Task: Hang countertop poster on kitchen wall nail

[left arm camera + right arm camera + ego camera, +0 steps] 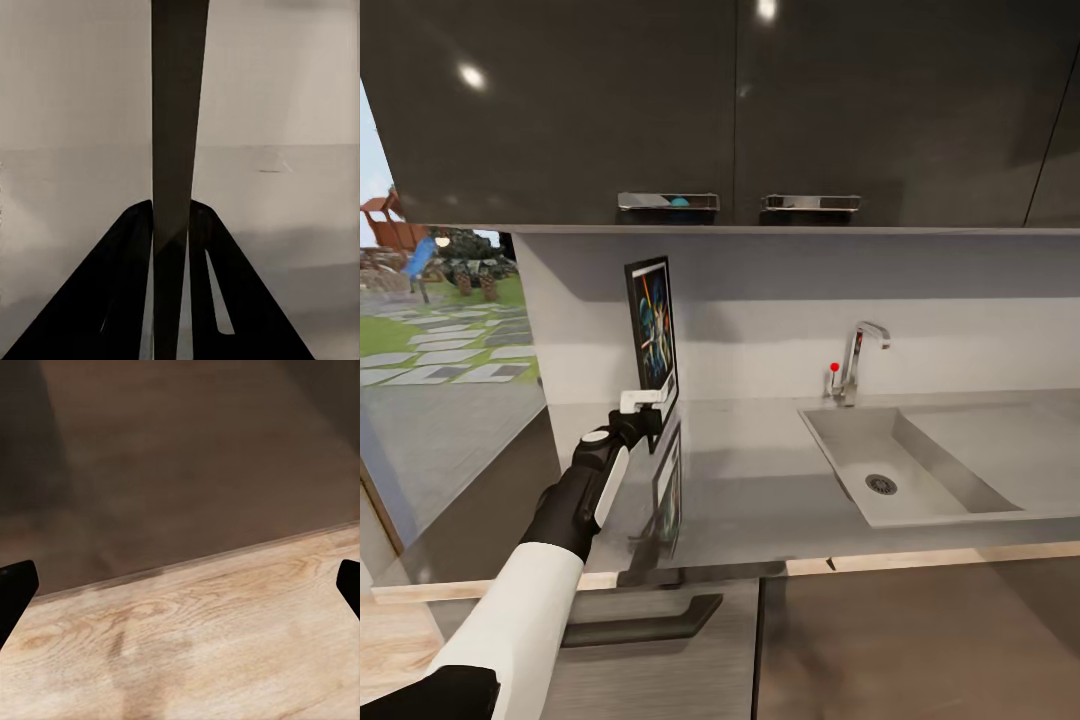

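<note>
pinching one poster (652, 325) by its near side edge, the left gripper (650, 402) has its jaws pressed on the black frame, upright above the kitchen countertop (760, 470); white border, blue-black artwork; one sink (890, 470), one tap (857, 358); right gripper (180, 585) jaws spread over wood floor (195, 637).

Your table (760, 480) looks like brushed steel, smooth and shiny enough to mirror the poster (652, 325), whose face is glossy print inside a matt black frame. The sink (920, 470) is a pale, matt, stone-like grey, and the tap (857, 360) is bright polished chrome. The upper cabinets (710, 110) are dark and glossy, catching lamp glints. Your left claw (650, 400) has matt black fingers (120, 292). Beneath your right claw (180, 577) lies pale grained wood floor (195, 637).
</note>
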